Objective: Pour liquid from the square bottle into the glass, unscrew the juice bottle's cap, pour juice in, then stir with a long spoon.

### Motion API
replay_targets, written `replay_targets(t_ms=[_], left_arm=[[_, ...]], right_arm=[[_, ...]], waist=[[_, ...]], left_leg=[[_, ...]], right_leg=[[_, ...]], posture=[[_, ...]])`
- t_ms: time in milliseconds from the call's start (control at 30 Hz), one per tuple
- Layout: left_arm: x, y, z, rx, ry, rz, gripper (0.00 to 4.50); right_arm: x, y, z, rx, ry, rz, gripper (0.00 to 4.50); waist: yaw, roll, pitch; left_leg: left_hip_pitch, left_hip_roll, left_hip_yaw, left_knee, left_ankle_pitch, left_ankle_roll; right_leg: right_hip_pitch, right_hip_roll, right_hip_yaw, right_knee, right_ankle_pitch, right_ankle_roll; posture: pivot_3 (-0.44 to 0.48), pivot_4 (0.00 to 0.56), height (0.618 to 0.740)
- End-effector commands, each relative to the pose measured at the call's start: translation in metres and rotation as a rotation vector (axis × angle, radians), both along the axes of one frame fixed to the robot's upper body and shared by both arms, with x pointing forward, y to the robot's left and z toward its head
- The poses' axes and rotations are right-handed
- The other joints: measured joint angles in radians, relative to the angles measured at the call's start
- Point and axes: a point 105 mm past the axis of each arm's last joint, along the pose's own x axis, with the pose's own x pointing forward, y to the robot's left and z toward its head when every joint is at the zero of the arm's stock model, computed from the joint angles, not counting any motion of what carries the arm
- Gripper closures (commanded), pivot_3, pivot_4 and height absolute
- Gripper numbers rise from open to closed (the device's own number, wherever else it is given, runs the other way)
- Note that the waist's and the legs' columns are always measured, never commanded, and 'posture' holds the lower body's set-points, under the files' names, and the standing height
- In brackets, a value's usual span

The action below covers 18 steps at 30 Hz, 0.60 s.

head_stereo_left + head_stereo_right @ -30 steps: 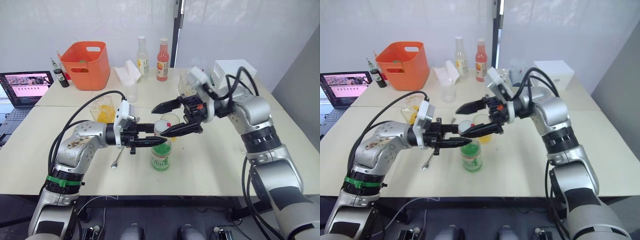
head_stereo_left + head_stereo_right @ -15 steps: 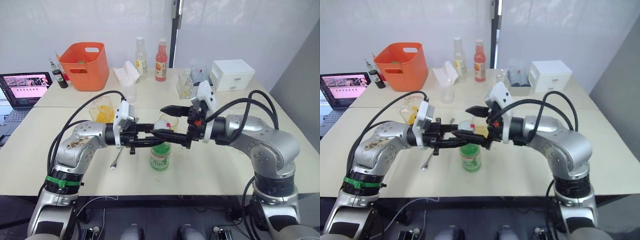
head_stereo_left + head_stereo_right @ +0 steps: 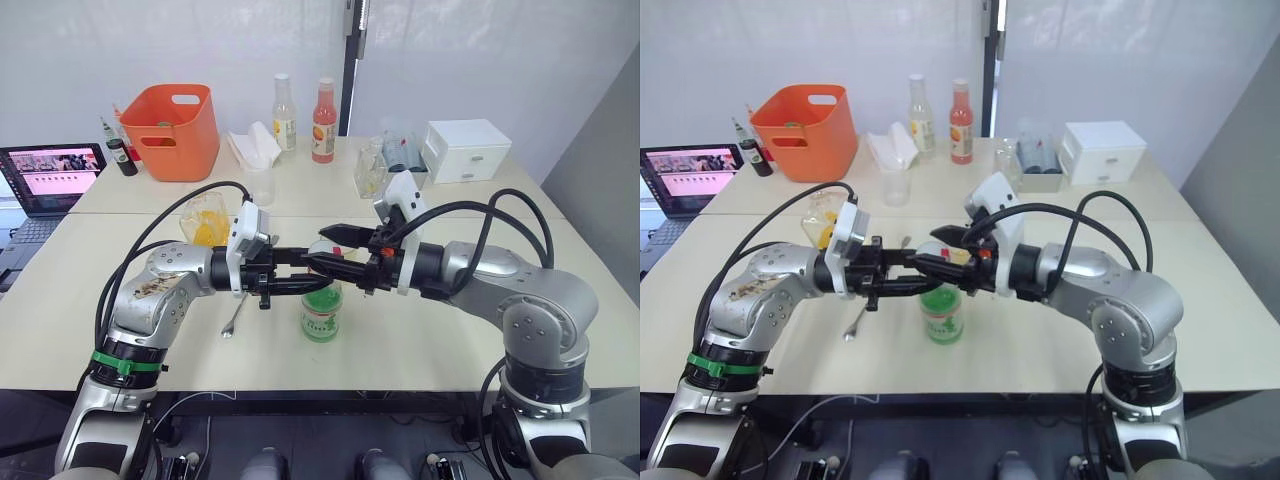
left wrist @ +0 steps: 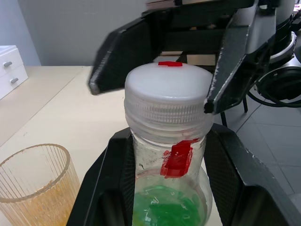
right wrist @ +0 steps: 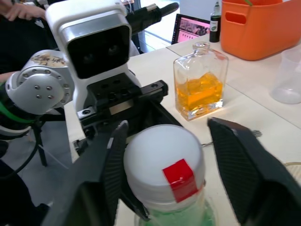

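Observation:
The juice bottle [image 3: 321,312] holds green liquid and stands upright near the table's front, its white cap [image 4: 168,99] marked with red tape. My left gripper [image 3: 316,281] is shut on the bottle's neck just below the cap. Coming in from the right, my right gripper [image 5: 171,160] is open, one finger on each side of the cap with small gaps showing. The ribbed glass [image 4: 35,183] with a little orange liquid stands just behind the bottle. The square bottle [image 3: 207,222], half full of orange liquid, is at the back left. The long spoon [image 3: 235,313] lies under my left forearm.
An orange basket [image 3: 172,130], small dark bottles [image 3: 122,150] and a laptop [image 3: 50,175] sit at the far left. Two tall bottles [image 3: 324,120], a clear plastic cup [image 3: 262,185] and a white drawer box [image 3: 462,150] line the back of the table.
My right gripper has turned and partly closed at the juice bottle and now straddles the bottle's cap. The left gripper has held the bottle still.

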Motion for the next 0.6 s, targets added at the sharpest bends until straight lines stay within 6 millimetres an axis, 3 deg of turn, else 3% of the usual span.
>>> replay_targets(t_ms=[33, 200, 467, 600], left_arm=[[-0.002, -0.001, -0.005, 0.030, 0.013, -0.017, 2.90], [-0.002, 0.001, -0.006, 0.034, 0.013, -0.013, 2.90], [-0.004, 0.002, -0.008, 0.038, 0.011, -0.011, 2.90], [-0.006, 0.002, -0.009, 0.037, 0.012, -0.010, 2.90]], right_arm=[[0.000, -0.004, 0.007, 0.025, -0.024, -0.016, 2.82], [0.001, -0.004, 0.005, -0.009, -0.032, 0.061, 2.82], [0.003, -0.003, 0.012, -0.103, -0.059, 0.593, 2.82], [0.018, 0.002, 0.013, -0.174, -0.015, 0.801, 2.82]], waist=[[0.000, 0.000, 0.000], [-0.001, 0.000, 0.000], [-0.003, 0.000, 0.000], [-0.004, 0.000, 0.000]], left_leg=[[0.000, 0.000, 0.000, 0.000, 0.000, 0.000], [0.000, 0.000, 0.000, 0.000, 0.000, 0.000], [0.000, 0.001, 0.001, 0.000, 0.000, 0.000], [0.000, 0.001, 0.001, -0.001, 0.000, 0.000]], right_leg=[[0.000, 0.000, 0.000, 0.000, 0.000, 0.000], [0.000, 0.000, 0.000, 0.000, 0.000, 0.000], [0.000, 0.001, 0.000, -0.001, 0.000, 0.000], [0.000, 0.002, 0.000, -0.001, 0.000, 0.000]], posture=[[0.000, 0.150, 0.715], [0.000, 0.150, 0.715], [0.000, 0.150, 0.715], [0.000, 0.150, 0.715]])
